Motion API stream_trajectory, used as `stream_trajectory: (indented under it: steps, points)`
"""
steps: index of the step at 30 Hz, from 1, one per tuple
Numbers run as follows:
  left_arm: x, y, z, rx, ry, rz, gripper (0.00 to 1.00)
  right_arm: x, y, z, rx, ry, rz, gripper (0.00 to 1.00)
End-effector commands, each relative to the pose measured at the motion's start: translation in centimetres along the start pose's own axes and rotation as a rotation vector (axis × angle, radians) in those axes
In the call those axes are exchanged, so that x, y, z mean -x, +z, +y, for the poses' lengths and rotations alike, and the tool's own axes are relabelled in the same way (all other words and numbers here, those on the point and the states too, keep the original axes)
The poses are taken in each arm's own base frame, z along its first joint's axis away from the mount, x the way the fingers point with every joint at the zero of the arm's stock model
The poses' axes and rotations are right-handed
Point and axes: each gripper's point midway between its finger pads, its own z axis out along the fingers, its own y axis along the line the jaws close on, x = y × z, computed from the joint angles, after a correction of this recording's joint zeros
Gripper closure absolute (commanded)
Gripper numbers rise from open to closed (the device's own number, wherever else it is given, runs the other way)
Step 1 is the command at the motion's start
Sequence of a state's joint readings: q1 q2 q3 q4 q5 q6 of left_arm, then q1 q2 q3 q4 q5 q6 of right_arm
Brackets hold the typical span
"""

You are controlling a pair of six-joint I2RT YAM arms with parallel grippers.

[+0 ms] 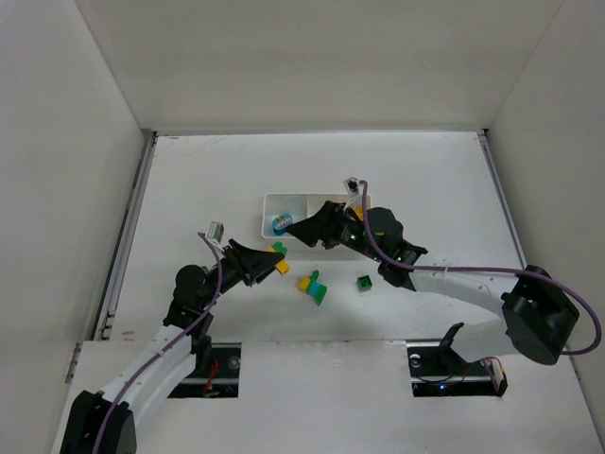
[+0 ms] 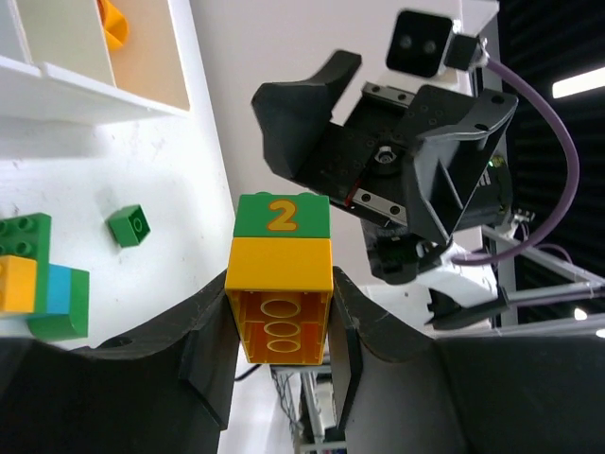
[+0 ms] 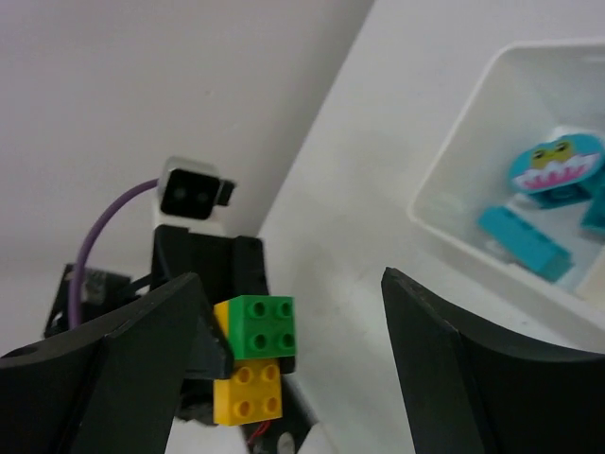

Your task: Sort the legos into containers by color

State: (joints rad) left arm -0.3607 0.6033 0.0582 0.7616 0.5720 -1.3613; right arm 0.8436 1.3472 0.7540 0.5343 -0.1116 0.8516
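Note:
My left gripper [image 1: 267,257] is shut on a yellow brick [image 2: 280,298] with a green brick marked "2" [image 2: 282,215] stuck on its far end, held above the table just in front of the tray's left end. My right gripper [image 1: 301,230] is open and empty, facing that held pair; in the right wrist view the green brick [image 3: 263,326] and the yellow brick [image 3: 248,392] sit between its spread fingers [image 3: 123,369]. The white tray [image 1: 267,200] lies behind it, with teal bricks [image 3: 525,243] in its left compartment and an orange piece [image 2: 112,24] in another.
A cluster of joined green, yellow and teal bricks [image 1: 312,287] lies on the table in front of the tray. A single small green brick [image 1: 363,282] lies to its right. White walls close in the table at left, back and right.

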Motion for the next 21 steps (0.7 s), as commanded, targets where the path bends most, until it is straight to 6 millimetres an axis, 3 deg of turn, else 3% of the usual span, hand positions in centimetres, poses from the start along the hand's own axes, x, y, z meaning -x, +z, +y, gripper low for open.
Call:
stream_trajectory:
  steps: [1, 7, 21]
  points:
    - [-1.0, -0.1, -3.4, -0.122, 0.091, 0.044, 0.81, -0.4, -0.8, 4.9, 0.251, 0.093, 0.047, 0.16]
    - [-1.8, 0.0, -4.8, -0.165, 0.112, 0.067, 0.81, -1.5, -1.4, 5.5, 0.304, 0.13, 0.06, 0.15]
    - [-2.2, 0.3, -6.4, -0.209, 0.132, 0.069, 0.82, -3.7, -1.8, 5.7, 0.351, 0.184, 0.113, 0.31]
